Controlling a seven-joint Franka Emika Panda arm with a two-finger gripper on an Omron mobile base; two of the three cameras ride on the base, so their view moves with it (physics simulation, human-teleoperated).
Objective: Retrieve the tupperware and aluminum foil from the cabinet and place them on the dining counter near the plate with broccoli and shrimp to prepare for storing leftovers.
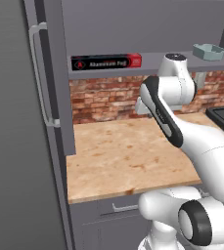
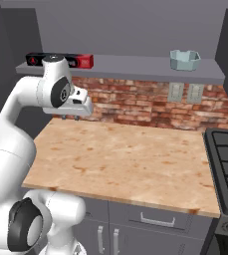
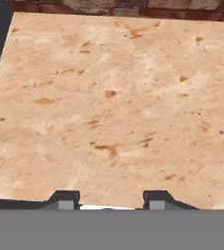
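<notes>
— Foil (image 1: 106,62) first: where does it sit?

— On the shelf (image 1: 133,71) of the cabinet (image 1: 67,73), upper middle of the left base view. It lies flat and lengthwise along the board, red end toward the right, white lettering facing out. In the right base view it shows at the upper left, partly behind the arm's top joint.

— And the tub (image 2: 184,60)?

— Same shelf, well apart from the foil. Upper right in both base views, upright, open side up, near the shelf's front edge.

— Where is the gripper (image 2: 70,118)?

— Left of centre in the right base view, hanging under the white hand, below the shelf and above the worktop (image 2: 125,159), in front of the brick wall (image 2: 150,107). In the left base view the arm's own links cover it.

— Fingers apart or together?

— Apart. In the hand view the two dark tips (image 3: 64,199) rise at the bottom edge with a clear gap between them, and nothing lies in that gap. Beyond them is bare wood grain with reddish flecks, and a strip of brick along the top edge.

— Anything touching the foil or the tub?

— No. Both rest alone on the board.

— What else shows?

— A stove (image 2: 227,154) at the right edge of the right base view, two wall outlets (image 2: 185,92) under the shelf near the tub, grey drawers (image 2: 150,216) under the worktop, and a tall grey fridge (image 1: 15,146) with a bar handle filling the left side of the left base view.
</notes>
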